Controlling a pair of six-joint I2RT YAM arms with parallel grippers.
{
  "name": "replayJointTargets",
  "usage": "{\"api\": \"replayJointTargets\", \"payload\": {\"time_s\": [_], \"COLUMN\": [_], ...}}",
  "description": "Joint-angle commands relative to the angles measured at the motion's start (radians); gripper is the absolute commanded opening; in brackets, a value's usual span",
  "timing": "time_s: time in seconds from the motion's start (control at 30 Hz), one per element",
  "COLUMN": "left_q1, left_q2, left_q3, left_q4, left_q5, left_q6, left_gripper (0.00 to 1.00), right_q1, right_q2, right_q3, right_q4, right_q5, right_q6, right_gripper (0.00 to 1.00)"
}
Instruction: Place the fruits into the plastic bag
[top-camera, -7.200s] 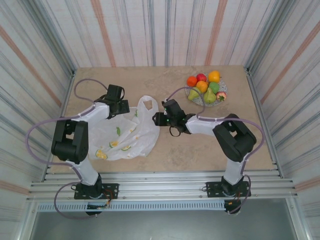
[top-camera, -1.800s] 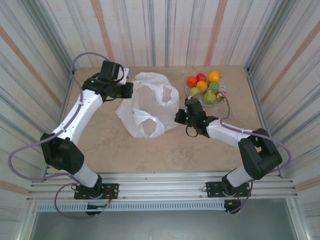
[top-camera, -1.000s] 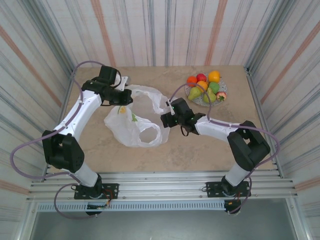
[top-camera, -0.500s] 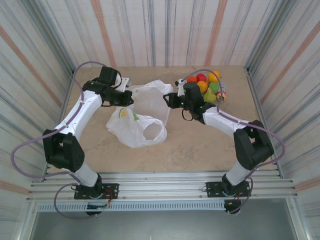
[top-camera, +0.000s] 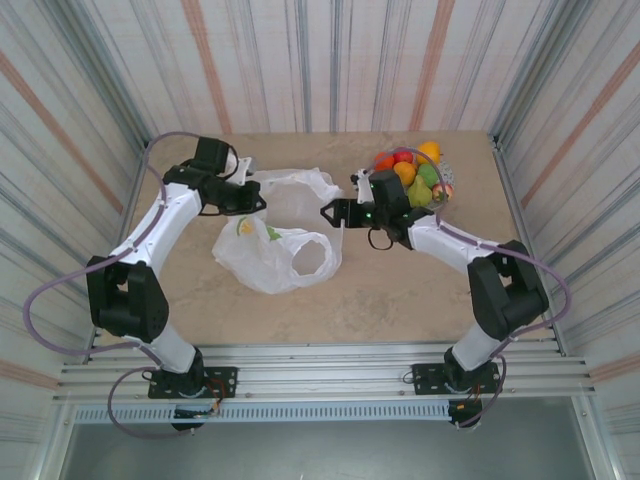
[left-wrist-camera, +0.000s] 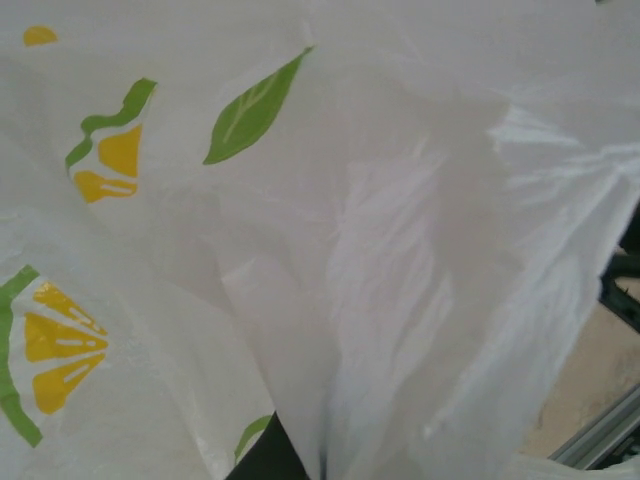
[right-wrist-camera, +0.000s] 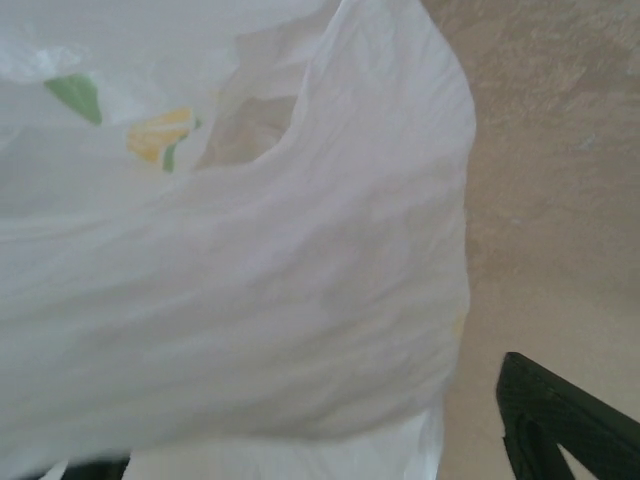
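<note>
I count one plastic bag (top-camera: 270, 255), hanging between my two grippers, the left gripper (top-camera: 255, 198) and the right gripper (top-camera: 330, 212). On the bag's skin close before my left gripper I make out two lemon-slice prints (left-wrist-camera: 60, 350) and one whole green leaf (left-wrist-camera: 250, 110). Just behind my right gripper sits one plate (top-camera: 447, 171), and on it I count seven fruits (top-camera: 412, 172): three orange and yellow-orange balls (top-camera: 404, 172), one red apple (top-camera: 403, 155), one green pear, one round green fruit and one red-pink piece (top-camera: 443, 190). My right wrist hides the heap's near side, so there may be more.
</note>
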Motion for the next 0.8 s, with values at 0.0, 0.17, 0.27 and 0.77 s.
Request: {"api": "replayJointTargets", "payload": {"time_s": [0.0, 0.17, 0.27, 0.77], "left_q1": [0.035, 0.050, 0.052, 0.052], "left_q2": [-0.005, -0.009, -0.005, 0.005], "left_q3": [-0.028, -0.042, -0.042, -0.119], "left_q4": [0.063, 0.088, 0.089, 0.226], "left_q5": [0.057, 0.058, 0.062, 0.163], "left_q6": [-0.085, -0.110, -0.113, -0.274], "left_gripper": [0.00, 0.00, 0.00, 0.00], "right_q1": [0.016, 0.033, 0.032, -0.272], "right_q2": [-0.073, -0.166, -0.221, -0.200], "right_q3": [-0.046, -0.110, -0.129, -0.062], "right_q4": [-0.104, -0.174, -0.221, -0.299], "right_q5": [-0.028, -0.042, -0.039, 0.248], "right_q6": [-0.070, -0.091, -0.100, 0.049], "right_gripper": [0.98, 1.00, 1.00, 0.94]}}
